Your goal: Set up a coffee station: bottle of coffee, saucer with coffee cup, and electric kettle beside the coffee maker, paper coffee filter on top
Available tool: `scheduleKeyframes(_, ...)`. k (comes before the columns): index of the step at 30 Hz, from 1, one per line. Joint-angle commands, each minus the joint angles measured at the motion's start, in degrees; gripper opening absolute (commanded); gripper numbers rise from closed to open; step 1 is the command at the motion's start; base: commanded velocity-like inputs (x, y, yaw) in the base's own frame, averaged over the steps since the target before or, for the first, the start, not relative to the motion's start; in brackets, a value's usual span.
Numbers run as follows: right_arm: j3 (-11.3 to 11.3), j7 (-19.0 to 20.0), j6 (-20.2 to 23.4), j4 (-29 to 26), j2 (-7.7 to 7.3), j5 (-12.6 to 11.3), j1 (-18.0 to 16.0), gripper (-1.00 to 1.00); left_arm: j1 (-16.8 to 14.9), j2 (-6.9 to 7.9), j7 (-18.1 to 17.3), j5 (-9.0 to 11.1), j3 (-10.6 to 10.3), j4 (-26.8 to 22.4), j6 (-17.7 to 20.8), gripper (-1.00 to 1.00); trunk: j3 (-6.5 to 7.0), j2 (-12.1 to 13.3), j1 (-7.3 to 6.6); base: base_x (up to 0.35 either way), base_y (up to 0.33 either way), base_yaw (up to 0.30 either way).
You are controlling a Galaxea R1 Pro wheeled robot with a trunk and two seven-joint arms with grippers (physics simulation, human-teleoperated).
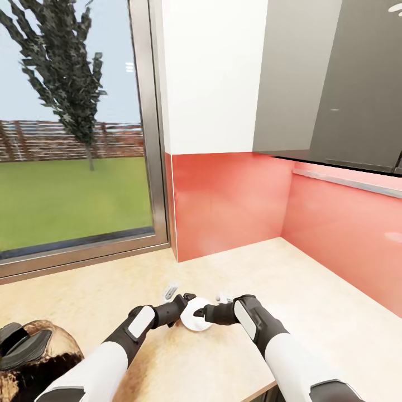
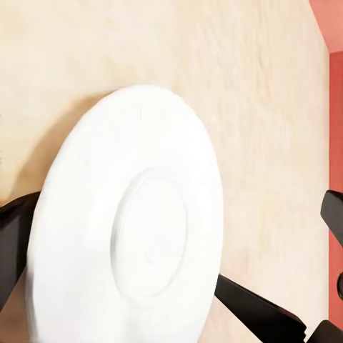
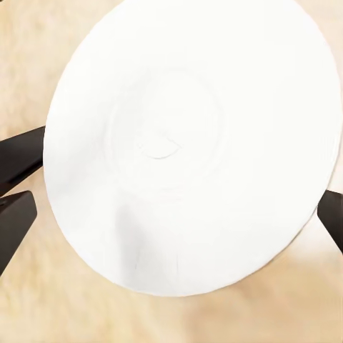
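Observation:
A small white saucer (image 1: pixel 195 316) hangs just above the beige countertop (image 1: pixel 312 290), between my two grippers. My right gripper (image 1: pixel 208 317) comes in from the right. In the right wrist view the saucer (image 3: pixel 189 143) faces the camera and its rim reaches both black fingers (image 3: pixel 331 219), and the right gripper (image 3: pixel 179 193) is wide open around it. My left gripper (image 1: pixel 187 303) stands open on the saucer's other side. In the left wrist view the saucer (image 2: pixel 128 229) is tilted, throws a shadow on the counter, and falls short of the far finger (image 2: pixel 333 213). The left gripper (image 2: pixel 174 225) straddles it loosely.
A brown rounded object with a dark part (image 1: pixel 30 349) sits at the near left. A large window (image 1: pixel 72 128) is behind the counter at left, a red backsplash (image 1: pixel 234 201) runs behind and to the right, and dark wall cabinets (image 1: pixel 346 78) hang above.

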Motion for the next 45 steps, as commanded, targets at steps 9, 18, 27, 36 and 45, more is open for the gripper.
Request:
scheduleKeyframes(9, 0.12, -0.04, 0.41, 0.52, 0.0, -0.14, 0.03, 1.0, 0.0, -0.04, 0.03, -0.19, 0.26, 0.04, 0.4, 1.0, -0.05, 0.0, 0.04, 0.0, 0.0, 0.0)
scheduleKeyframes(18, 0.12, -0.04, 0.41, 0.52, 0.0, -0.14, 0.03, 1.0, 0.0, -0.04, 0.03, -0.19, 0.26, 0.04, 0.4, 1.0, -0.05, 0.0, 0.04, 0.0, 0.0, 0.0)
scheduleKeyframes(27, 0.17, -0.04, 0.41, 0.52, 0.0, -0.14, 0.03, 1.0, 0.0, -0.04, 0.03, -0.19, 0.26, 0.22, 0.4, 1.0, -0.05, 0.0, 0.04, 0.0, 0.0, 0.0)
scheduleKeyframes(36, 5.85, 1.21, 0.41, 0.51, 0.0, -0.14, 0.03, 1.0, 0.0, -0.04, 0.03, -0.19, 0.26, 0.22, 0.48, 1.0, -0.05, 0.0, 0.04, 0.0, 0.0, 0.0)
scheduleKeyframes(45, 6.09, 1.54, 0.41, 0.53, 0.0, -0.14, 0.03, 1.0, 0.0, -0.04, 0.03, -0.19, 0.26, 0.22, 0.57, 1.0, -0.05, 0.0, 0.04, 0.0, 0.0, 0.0)
